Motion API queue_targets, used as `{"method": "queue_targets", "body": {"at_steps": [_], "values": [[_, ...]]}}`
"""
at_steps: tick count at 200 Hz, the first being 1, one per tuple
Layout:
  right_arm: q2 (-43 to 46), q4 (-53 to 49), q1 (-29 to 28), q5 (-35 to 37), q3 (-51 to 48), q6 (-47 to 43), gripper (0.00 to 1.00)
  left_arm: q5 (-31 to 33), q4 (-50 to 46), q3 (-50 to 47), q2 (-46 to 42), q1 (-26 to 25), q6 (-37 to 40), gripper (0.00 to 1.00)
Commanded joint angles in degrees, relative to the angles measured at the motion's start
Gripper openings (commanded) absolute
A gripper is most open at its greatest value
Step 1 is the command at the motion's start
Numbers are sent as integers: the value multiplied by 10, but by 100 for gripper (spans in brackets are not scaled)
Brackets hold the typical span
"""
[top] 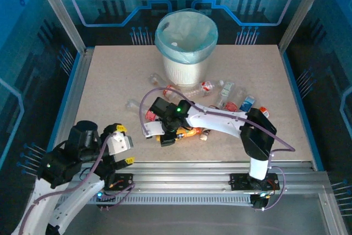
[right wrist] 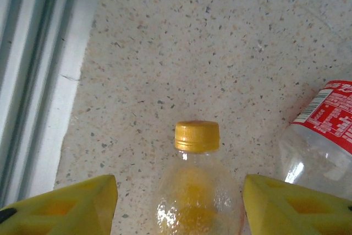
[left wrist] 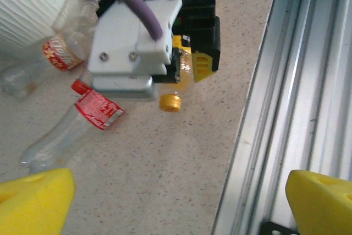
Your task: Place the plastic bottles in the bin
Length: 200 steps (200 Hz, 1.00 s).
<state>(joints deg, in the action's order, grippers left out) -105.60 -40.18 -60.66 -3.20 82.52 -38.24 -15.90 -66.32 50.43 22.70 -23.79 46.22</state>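
White ribbed plastic made up the bin [top: 186, 65], lined with a pale blue bag and standing at the upper middle of the overhead view, on the far part of the speckled tabletop [top: 110, 81]. The plastic bottles [top: 224, 93] lay scattered on the tabletop just below the bin and off to its right, several with red caps or red labels.

The right arm stretched from the lower right across to the centre of the overhead view, and the right tool [top: 167, 136] pointed down among the nearest bottles. From its wrist camera, its yellow fingers [right wrist: 66, 207] sat in the bottom corners, apart, with a clear yellow-capped bottle [right wrist: 198, 185] lying between them, cap towards the top of the frame. A gap showed between the left-hand finger and the bottle, so it was straddled rather than clamped. A red-labelled bottle [right wrist: 324, 130] lay just beside it at the right edge.

The left tool [top: 125, 145] hung at the lower left of the overhead view, near the front rail [left wrist: 286, 81] and well apart from the bottles. Its fingers [left wrist: 33, 202] stood wide apart with nothing between them. Its camera looked towards the right tool, with the bin's wall in the upper left corner.
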Motion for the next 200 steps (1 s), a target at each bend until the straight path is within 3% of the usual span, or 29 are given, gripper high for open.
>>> {"method": "queue_targets", "body": {"at_steps": [1,29,85,157,200], "values": [[-26,-17,-18,35,31,-15,63,40,12,-23,-23,1,36,99],[-60,-34,-28,63,54,-14,64,69,48,-42,-34,1,30,99],[-113,-54,-34,83,93,-6,65,204,160,-78,-46,1,2,99],[-158,-66,-34,104,120,-6,65,227,200,-88,-65,1,1,99],[-176,-75,-34,95,139,-2,59,215,198,-86,-66,1,3,99]]}}
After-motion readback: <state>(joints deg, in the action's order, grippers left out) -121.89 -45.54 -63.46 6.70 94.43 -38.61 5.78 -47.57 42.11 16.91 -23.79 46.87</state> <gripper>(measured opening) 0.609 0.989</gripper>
